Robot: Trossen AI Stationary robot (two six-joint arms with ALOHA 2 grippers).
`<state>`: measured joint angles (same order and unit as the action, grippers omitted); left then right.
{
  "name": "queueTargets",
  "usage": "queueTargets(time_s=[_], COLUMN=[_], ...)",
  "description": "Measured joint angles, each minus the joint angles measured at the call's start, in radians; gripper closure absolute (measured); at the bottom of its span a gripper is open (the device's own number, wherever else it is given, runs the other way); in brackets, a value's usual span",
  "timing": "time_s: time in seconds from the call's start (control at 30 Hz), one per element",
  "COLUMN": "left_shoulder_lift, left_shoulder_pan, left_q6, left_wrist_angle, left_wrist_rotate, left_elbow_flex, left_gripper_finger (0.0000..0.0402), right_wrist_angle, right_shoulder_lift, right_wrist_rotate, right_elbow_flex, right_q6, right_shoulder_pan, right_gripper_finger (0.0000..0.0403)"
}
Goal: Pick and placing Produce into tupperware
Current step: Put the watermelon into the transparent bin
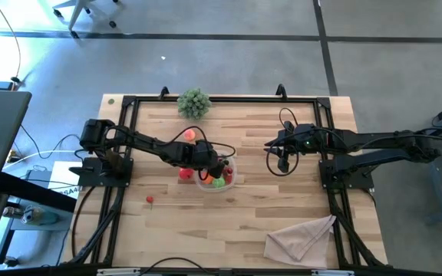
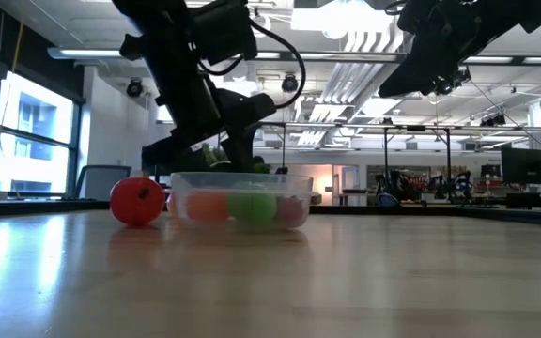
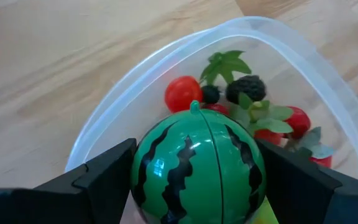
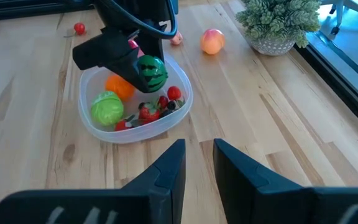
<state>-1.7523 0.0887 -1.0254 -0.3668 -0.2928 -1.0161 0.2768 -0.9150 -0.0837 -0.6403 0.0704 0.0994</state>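
A: While the left arm hangs over the table (image 1: 282, 215), where's the tupperware (image 4: 98, 127)?

B: Mid-table, clear tub. Left gripper (image 3: 197, 171) sits right above it, fingers (image 3: 98, 171) pinching a toy watermelon (image 4: 151, 73), one pad each side. Melon is over the tub, not yet resting on anything, as far as I can tell.

A: What's already inside?

B: Green cabbage-looking piece (image 4: 106, 107), an orange (image 4: 120, 86), then strawberries and dark berries (image 3: 246, 89) bunched at one end.

A: So how to drop it well?

B: My call: lower it toward the open patch in the tub rather than onto the berry pile, since a ball will roll. Open just enough, lift straight up so the fingers don't clip the rim.

A: Left to do?

B: Peach (image 4: 212, 41) beyond the tub near the plant sprig (image 4: 278, 22), a red ball (image 2: 137, 201) just beside the tub wall, a small red piece (image 1: 150, 201) well apart.

A: Right arm?

B: Waiting off to the tub's side, raised, right gripper (image 4: 197, 163) empty, fingers nearly together with a narrow gap. Cloth (image 1: 301, 238) at the near corner, ignore.
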Motion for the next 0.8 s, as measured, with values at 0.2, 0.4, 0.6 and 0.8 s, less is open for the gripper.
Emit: queueTargets(time_s=[0.2,0.4,0.6,0.8], left_shoulder_lift=[0.000,0.000,0.000,0.003], left_shoulder_pan=[0.000,0.000,0.000,0.003], left_q6=[0.020,0.025,0.025,0.025], left_wrist_angle=[0.002,0.002,0.015,0.057], left_wrist_rotate=[0.003,0.005,0.024,0.098], left_elbow_flex=[0.000,0.000,0.000,0.000], left_gripper_finger=[0.0072,0.0040,0.0031,0.0051], right_wrist_angle=[0.000,0.000,0.000,0.000], right_shoulder_lift=[0.000,0.000,0.000,0.000], right_wrist_rotate=[0.000,0.000,0.000,0.000], right_elbow_flex=[0.000,0.000,0.000,0.000], right_q6=[0.000,0.000,0.000,0.000], right_shoulder_pan=[0.000,0.000,0.000,0.000], right_gripper_finger=[0.0331,0.0331,0.0331,0.0331])
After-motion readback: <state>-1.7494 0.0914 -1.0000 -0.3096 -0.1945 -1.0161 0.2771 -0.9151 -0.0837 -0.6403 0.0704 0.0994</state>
